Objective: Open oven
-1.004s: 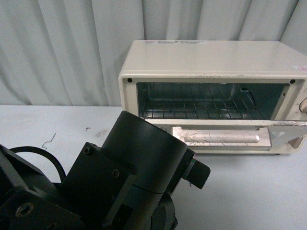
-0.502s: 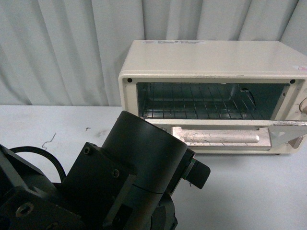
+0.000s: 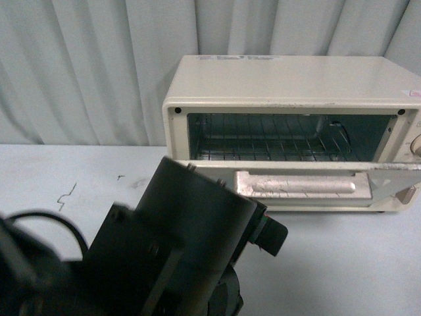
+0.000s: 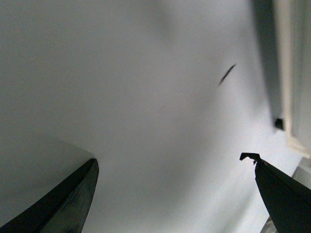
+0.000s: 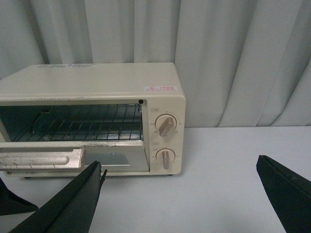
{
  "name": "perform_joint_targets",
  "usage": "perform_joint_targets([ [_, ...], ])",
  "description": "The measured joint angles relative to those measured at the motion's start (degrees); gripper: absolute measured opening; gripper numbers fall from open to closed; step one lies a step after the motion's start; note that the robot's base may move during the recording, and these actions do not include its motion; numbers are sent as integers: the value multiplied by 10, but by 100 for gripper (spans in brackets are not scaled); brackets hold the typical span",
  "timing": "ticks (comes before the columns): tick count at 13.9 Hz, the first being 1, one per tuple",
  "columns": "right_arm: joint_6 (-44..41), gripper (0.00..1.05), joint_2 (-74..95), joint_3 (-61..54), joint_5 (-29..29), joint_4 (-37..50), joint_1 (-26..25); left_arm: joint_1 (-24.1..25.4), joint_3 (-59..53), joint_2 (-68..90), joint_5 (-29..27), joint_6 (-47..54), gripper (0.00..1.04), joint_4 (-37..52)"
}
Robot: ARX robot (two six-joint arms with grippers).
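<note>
The cream-white oven stands at the back right of the table, and also shows in the right wrist view. Its drop-down door hangs open, with the flat silver handle facing forward and the wire rack visible inside. Two beige knobs sit on its right side. The left arm fills the lower left of the front view, its gripper open over bare table beside the oven's edge. The right gripper is open and empty, set back from the oven's front.
A grey-white table carries the oven. A pale pleated curtain hangs close behind. A small dark scuff mark lies on the table at left. The oven's open door juts forward over the table.
The left arm has shifted slightly and is motion-blurred in the front view. The oven has not moved, but its open door has shifted slightly.
</note>
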Motion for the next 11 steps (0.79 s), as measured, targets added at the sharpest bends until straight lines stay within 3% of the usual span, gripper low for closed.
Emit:
perform_joint_targets([
  [2, 0, 98, 0, 0, 0, 0, 0, -6, -55, 1, -116, 51, 98, 111],
  [3, 0, 98, 0, 0, 0, 0, 0, -1, -91, -51, -115, 90, 98, 154],
  [5, 0, 98, 0, 0, 0, 0, 0, 6, -134, -101, -93, 119, 98, 150],
  [11, 0, 98, 0, 0, 0, 0, 0, 34, -216, -276, -14, 196, 98, 31],
])
